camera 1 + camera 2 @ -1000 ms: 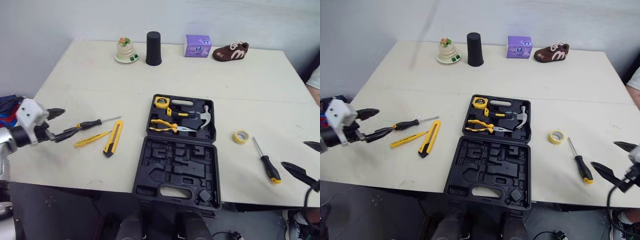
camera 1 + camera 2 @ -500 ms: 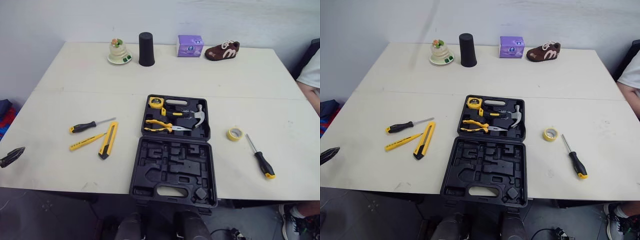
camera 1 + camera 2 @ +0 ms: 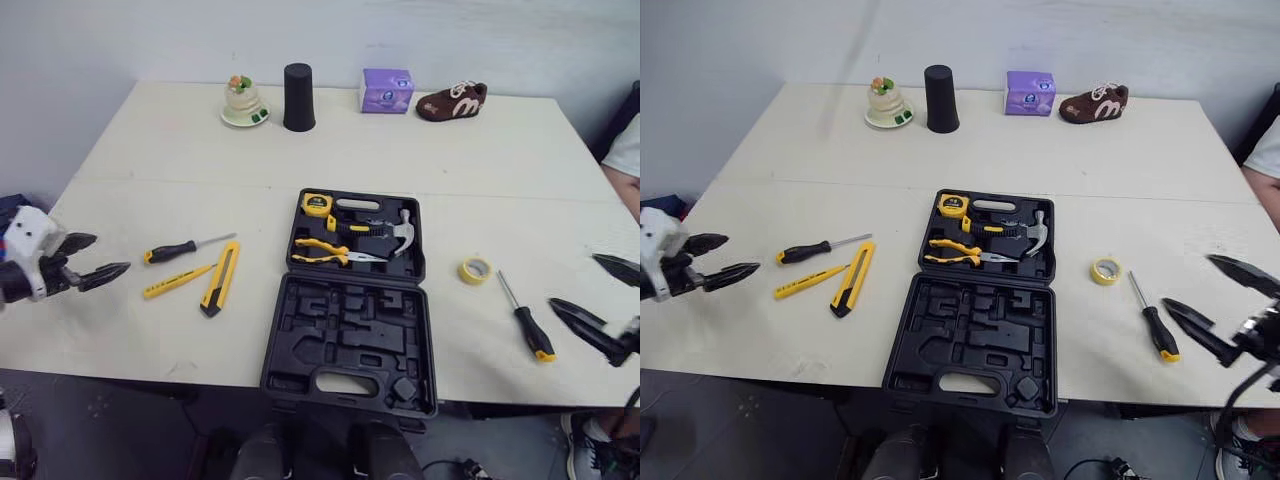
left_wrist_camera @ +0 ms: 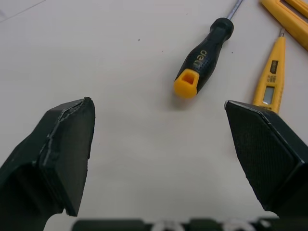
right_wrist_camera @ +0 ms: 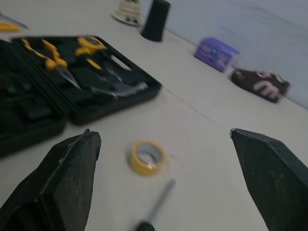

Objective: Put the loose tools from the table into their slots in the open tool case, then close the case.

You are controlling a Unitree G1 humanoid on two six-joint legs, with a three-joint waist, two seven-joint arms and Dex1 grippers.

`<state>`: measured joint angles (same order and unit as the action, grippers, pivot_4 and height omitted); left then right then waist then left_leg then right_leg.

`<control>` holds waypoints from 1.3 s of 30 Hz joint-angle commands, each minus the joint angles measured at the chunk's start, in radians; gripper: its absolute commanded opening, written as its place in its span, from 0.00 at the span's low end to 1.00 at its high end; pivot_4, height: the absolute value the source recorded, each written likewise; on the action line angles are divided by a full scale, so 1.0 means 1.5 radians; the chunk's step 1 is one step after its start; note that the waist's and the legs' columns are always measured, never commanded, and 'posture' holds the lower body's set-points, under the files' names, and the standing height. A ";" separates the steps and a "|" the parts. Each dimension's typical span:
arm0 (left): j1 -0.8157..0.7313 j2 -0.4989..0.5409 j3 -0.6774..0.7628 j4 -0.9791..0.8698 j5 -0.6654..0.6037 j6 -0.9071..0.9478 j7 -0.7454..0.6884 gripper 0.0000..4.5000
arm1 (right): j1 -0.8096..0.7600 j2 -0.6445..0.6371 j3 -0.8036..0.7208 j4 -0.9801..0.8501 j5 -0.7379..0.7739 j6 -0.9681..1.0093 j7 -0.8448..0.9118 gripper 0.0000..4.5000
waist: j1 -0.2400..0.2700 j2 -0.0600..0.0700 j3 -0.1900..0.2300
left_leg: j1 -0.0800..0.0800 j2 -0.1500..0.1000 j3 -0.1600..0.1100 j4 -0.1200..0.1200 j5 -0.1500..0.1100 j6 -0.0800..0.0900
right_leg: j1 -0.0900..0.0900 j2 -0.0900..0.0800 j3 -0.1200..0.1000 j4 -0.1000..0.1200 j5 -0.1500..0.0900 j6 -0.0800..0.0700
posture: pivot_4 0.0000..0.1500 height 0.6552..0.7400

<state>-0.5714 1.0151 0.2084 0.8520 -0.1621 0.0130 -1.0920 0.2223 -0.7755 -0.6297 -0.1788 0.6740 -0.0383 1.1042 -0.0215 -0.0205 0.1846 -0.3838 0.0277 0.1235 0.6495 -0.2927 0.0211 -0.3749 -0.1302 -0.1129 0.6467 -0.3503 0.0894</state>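
Note:
The open black tool case point(image 3: 350, 345) lies mid-table, its far half holding a tape measure point(image 3: 321, 205), pliers point(image 3: 330, 252) and a hammer point(image 3: 401, 233). Left of it lie a black-handled screwdriver point(image 3: 172, 251), a yellow tester pen point(image 3: 178, 281) and a yellow utility knife point(image 3: 220, 283). To the right lie a yellow tape roll point(image 3: 474, 270) and a second screwdriver point(image 3: 528, 322). My left gripper point(image 3: 88, 258) hovers open near the table's left edge, left of the black-handled screwdriver point(image 4: 204, 51). My right gripper point(image 3: 598, 295) stands open by the right edge, just right of the second screwdriver; the tape roll point(image 5: 148, 157) lies ahead of it.
Along the far edge stand a small figurine point(image 3: 244, 102), a black cup point(image 3: 298, 97), a purple box point(image 3: 387, 91) and a brown shoe point(image 3: 452, 101). A person's sleeve point(image 3: 625, 150) shows at the far right. Bare tabletop point(image 3: 180, 160) stretches between the case and the far objects.
The right gripper and all but a fingertip of the left dropped out of sight half a second ago, and both have come back over the table's edges. The left one now sits farther left of the screwdriver than before. Tools have not moved.

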 commanded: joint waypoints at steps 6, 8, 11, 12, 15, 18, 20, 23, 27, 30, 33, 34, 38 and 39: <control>-0.157 -0.038 -0.115 0.143 0.103 -0.067 -0.043 1.00 | -0.094 0.008 0.126 -0.186 0.038 0.084 -0.059 0.99 | -0.001 -0.002 0.001 | -0.002 0.000 0.000 0.001 0.000 0.000 | -0.001 0.001 -0.001 0.003 0.000 0.000 | 1.00 0.98; -0.183 -0.051 -0.127 0.170 0.118 -0.062 -0.030 1.00 | -0.099 0.007 0.133 -0.193 0.031 0.091 -0.063 0.99 | 0.000 -0.002 0.001 | -0.003 0.000 0.000 0.002 0.000 0.001 | -0.001 0.001 -0.002 0.003 0.000 0.000 | 1.00 0.98; -0.210 -0.063 -0.149 0.213 0.152 -0.071 0.013 1.00 | -0.105 0.010 0.141 -0.202 0.023 0.100 -0.078 0.99 | 0.000 -0.003 0.001 | -0.004 -0.001 0.000 0.004 -0.001 0.002 | -0.001 0.001 -0.004 0.002 0.001 0.001 | 1.00 0.98; -0.219 -0.070 -0.148 0.224 0.154 -0.066 0.027 1.00 | -0.106 0.012 0.142 -0.205 0.022 0.103 -0.083 0.99 | 0.000 -0.003 0.001 | -0.004 -0.001 0.000 0.005 -0.001 0.003 | -0.001 0.000 -0.004 0.003 0.001 0.001 | 1.00 0.98; -0.241 -0.101 -0.134 0.241 0.134 -0.036 0.013 1.00 | -0.097 0.010 0.148 -0.215 0.003 0.103 -0.087 0.99 | 0.003 -0.003 0.001 | -0.004 -0.001 0.000 0.006 -0.001 0.003 | 0.000 0.000 -0.004 0.003 0.001 0.002 | 1.00 0.98; -0.235 -0.106 -0.147 0.241 0.152 -0.054 0.010 0.82 | -0.090 0.014 0.148 -0.224 -0.002 0.106 -0.097 1.00 | 0.013 -0.003 0.001 | -0.004 0.000 0.000 0.007 -0.001 0.003 | -0.001 0.000 -0.003 0.003 0.001 0.002 | 1.00 0.98; -0.233 -0.107 -0.144 0.244 0.151 -0.050 0.008 0.62 | -0.082 0.016 0.146 -0.230 -0.004 0.107 -0.099 1.00 | 0.015 -0.003 0.001 | -0.004 0.000 -0.001 0.007 -0.001 0.003 | -0.001 0.000 -0.002 0.004 0.001 0.002 | 1.00 0.98; -0.230 -0.106 -0.138 0.245 0.148 -0.046 0.009 0.33 | -0.072 0.016 0.142 -0.235 -0.008 0.106 -0.098 1.00 | 0.014 -0.003 0.001 | -0.004 0.000 0.000 0.007 -0.001 0.003 | -0.001 0.000 -0.002 0.004 0.001 0.002 | 1.00 0.98; -0.239 -0.095 -0.108 0.240 0.122 -0.037 0.016 0.22 | -0.064 0.019 0.138 -0.239 -0.014 0.100 -0.100 1.00 | 0.014 -0.003 0.001 | -0.004 0.000 0.000 0.008 -0.001 0.003 | -0.001 0.000 -0.002 0.004 0.001 0.002 | 1.00 0.98; -0.253 -0.086 -0.075 0.217 0.088 -0.048 -0.011 0.22 | -0.057 0.021 0.138 -0.235 -0.023 0.091 -0.095 1.00 | 0.013 -0.004 0.002 | -0.004 0.000 -0.001 0.008 -0.001 0.003 | -0.001 0.000 -0.003 0.004 0.001 0.002 | 1.00 0.98; -0.253 -0.091 -0.066 0.127 0.049 -0.053 -0.100 0.22 | -0.046 0.022 0.129 -0.223 -0.027 0.085 -0.088 1.00 | 0.013 -0.005 0.002 | -0.005 0.000 -0.001 0.008 -0.001 0.003 | -0.001 0.000 -0.003 0.004 0.001 0.002 | 1.00 0.98; -0.245 -0.096 -0.065 0.082 0.034 -0.046 -0.129 0.22 | -0.044 0.024 0.124 -0.220 -0.027 0.082 -0.088 1.00 | 0.014 -0.005 0.002 | -0.005 0.000 -0.001 0.008 -0.001 0.003 | -0.001 0.000 -0.003 0.004 0.001 0.002 | 1.00 0.98; -0.173 -0.117 -0.098 -0.150 -0.013 0.003 -0.193 0.22 | -0.022 0.019 0.115 -0.213 -0.042 0.059 -0.063 1.00 | 0.013 -0.005 0.002 | -0.005 0.000 -0.001 0.010 -0.001 0.003 | 0.000 0.000 -0.002 0.004 0.001 0.002 | 1.00 0.98; -0.151 -0.130 -0.113 -0.242 -0.033 0.043 -0.202 0.22 | -0.005 0.015 0.112 -0.207 -0.053 0.050 -0.049 1.00 | 0.014 -0.005 0.002 | -0.005 0.000 -0.001 0.009 -0.001 0.004 | 0.000 0.000 -0.001 0.004 0.001 0.002 | 1.00 0.98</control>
<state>-0.8220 0.8416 0.0711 0.6581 -0.1567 0.0186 -1.3581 0.1955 -0.7426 -0.4292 -0.4931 0.6060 0.0667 1.0011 -0.0003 -0.0282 0.1883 -0.3909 0.0270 0.1212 0.6633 -0.2947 0.0265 -0.3741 -0.1308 -0.1153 0.6532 -0.3487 0.0924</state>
